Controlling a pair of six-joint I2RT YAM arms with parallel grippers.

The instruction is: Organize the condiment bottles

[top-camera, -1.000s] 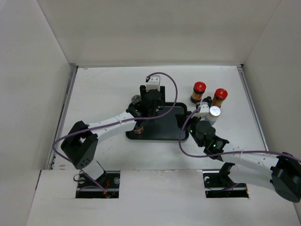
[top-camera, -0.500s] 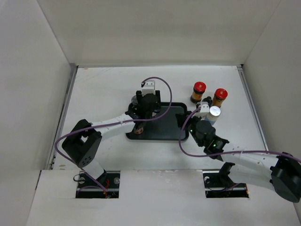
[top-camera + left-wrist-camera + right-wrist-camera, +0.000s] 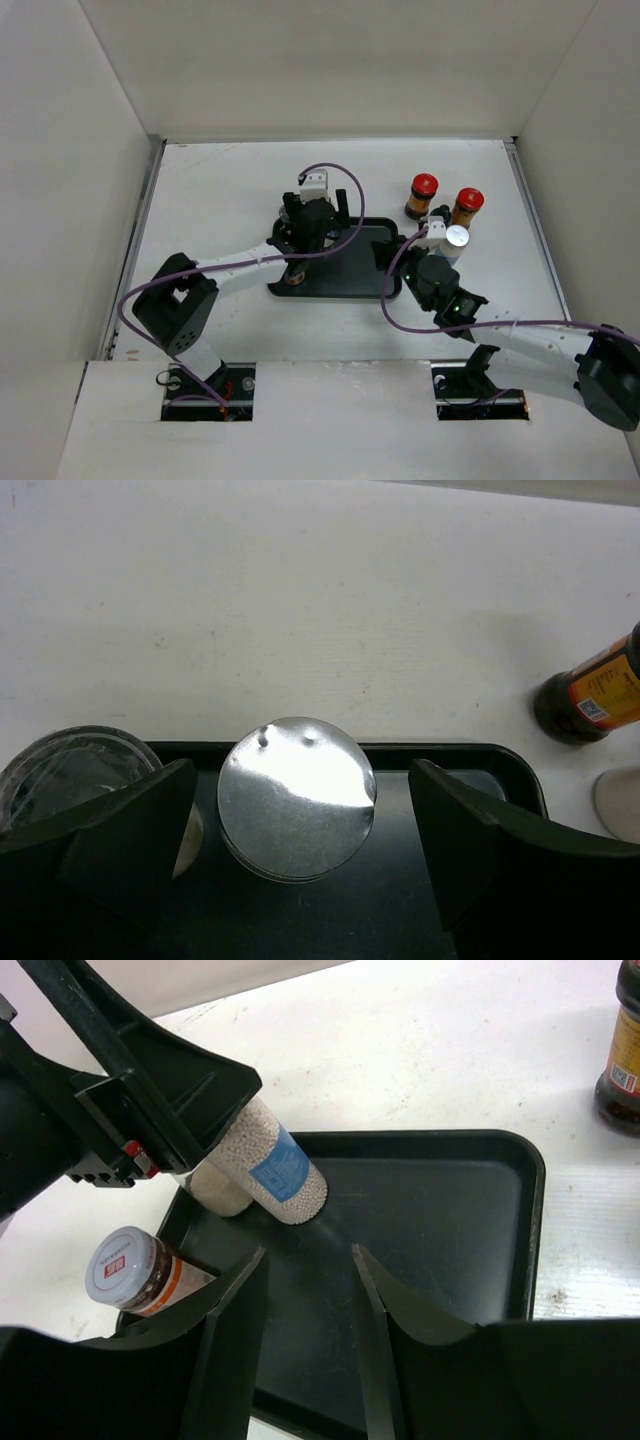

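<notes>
On tray [image 3: 395, 905]: silver-capped jar [image 3: 296, 798] inside left gripper [image 3: 300, 815]

A white table [image 3: 220, 190] sits inside a box of plain white panels. A back wall [image 3: 330, 60] rises behind its far edge, and a left wall [image 3: 60, 200] and a right wall [image 3: 590, 150] slant outward toward the camera. A grey metal rail [image 3: 140, 240] runs along the table's left edge where it meets the wall, and a second rail [image 3: 530, 220] runs along the right edge. A white board [image 3: 330, 420] lies across the near edge, with a left cutout [image 3: 208, 392] and a right cutout [image 3: 480, 390], both rectangular. The light is soft and even, and shadows are faint. Close up, the tabletop shows small dark specks and light scuffs.
</notes>
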